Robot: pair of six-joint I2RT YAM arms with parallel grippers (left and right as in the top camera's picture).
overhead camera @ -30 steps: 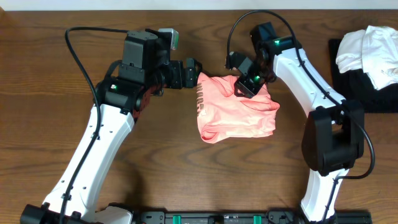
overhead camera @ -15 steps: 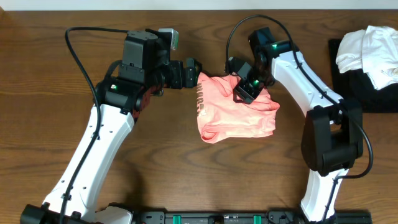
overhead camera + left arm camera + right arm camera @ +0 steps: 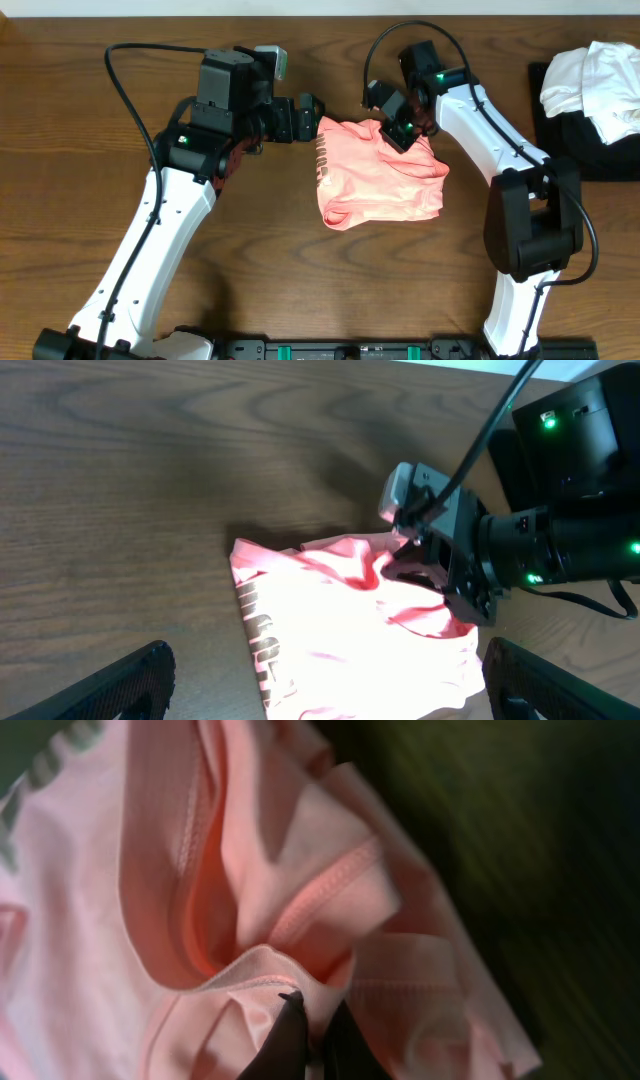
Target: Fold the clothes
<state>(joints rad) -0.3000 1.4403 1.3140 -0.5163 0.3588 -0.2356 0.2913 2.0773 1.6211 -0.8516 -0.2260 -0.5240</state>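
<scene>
The salmon-pink shirt [image 3: 380, 180] lies crumpled on the wooden table [image 3: 250, 270], its bulk on the near side of both pincers. A strip of dark lettering [image 3: 322, 160] runs down the shirt's edge, just nearward of the left gripper [image 3: 312, 118]. That gripper hangs at the shirt's far left corner with its jaws spread wide and nothing between them. The right gripper [image 3: 310, 1038] sits over the shirt's far edge, across the cloth from the left one. Its fingertips are pressed together on a gathered fold of stitched hem [image 3: 310, 910], and the fabric bunches up around them. Well out beyond the right gripper's right side, white garments [image 3: 600, 70] are heaped on a black mat [image 3: 600, 155].
</scene>
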